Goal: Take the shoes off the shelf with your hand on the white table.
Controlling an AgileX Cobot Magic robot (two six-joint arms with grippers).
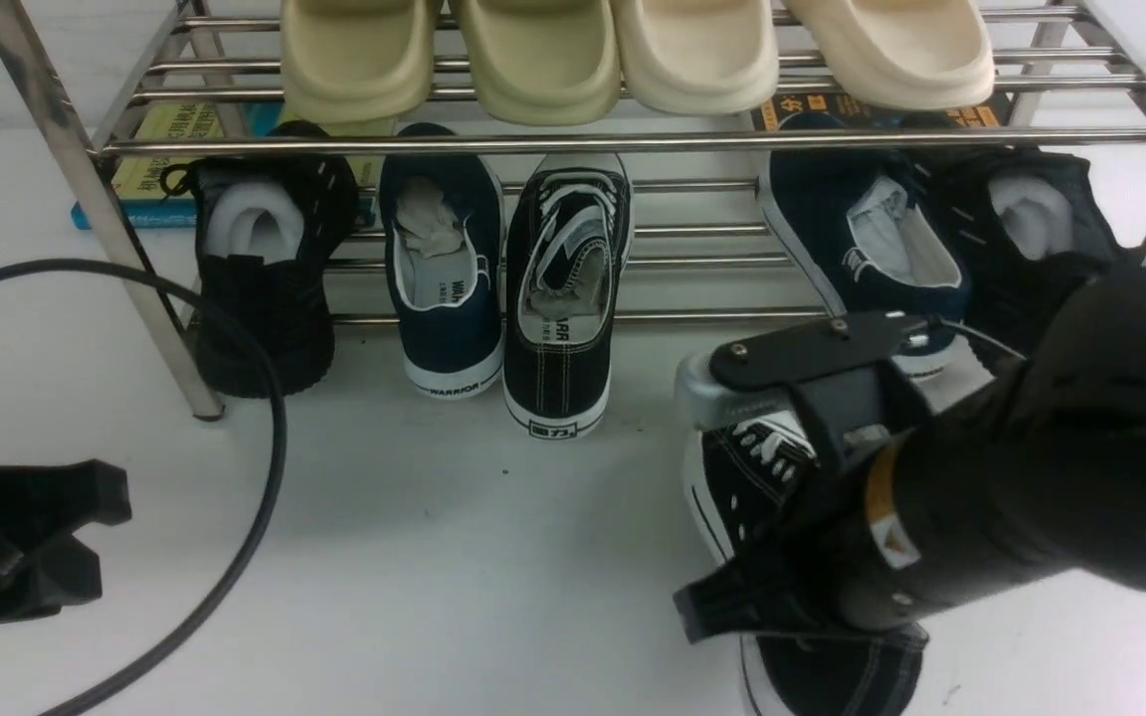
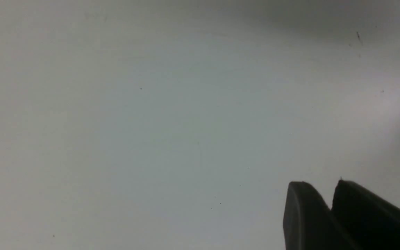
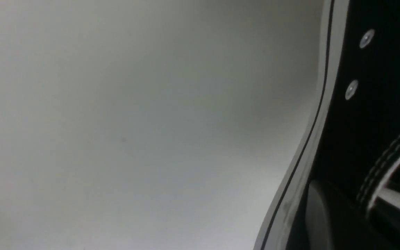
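One black sneaker point(image 1: 832, 676) is out in front of the rack point(image 1: 548, 145), over the white table point(image 1: 414, 557) on the robot's right side, its laced front toward the rack and its heel toward the robot. Whether its sole fully touches the table cannot be told. The other black sneaker point(image 1: 561, 298) sits on the lower tier, heel facing the robot, just beside a navy shoe point(image 1: 449, 328).

The right arm point(image 1: 1050, 447) reaches in from its own side and slants across the first sneaker, hiding much of its middle. The right gripper point(image 3: 347, 196) is down at the shoe opening, its fingers pinching the canvas edge, one outside the side wall and one inside.

The left gripper point(image 2: 319, 187) hangs above the table, well apart from the shoes, its fingers slightly spread with nothing between the tips. A black cable point(image 1: 277, 438) loops in front of it.

Farther out, the lower tier also holds an all-black shoe point(image 1: 265, 308) at the left, and a second navy shoe point(image 1: 866, 229) beside another all-black shoe point(image 1: 1031, 219) at the right. Four pale clogs point(image 1: 538, 65) stand on the upper tier.
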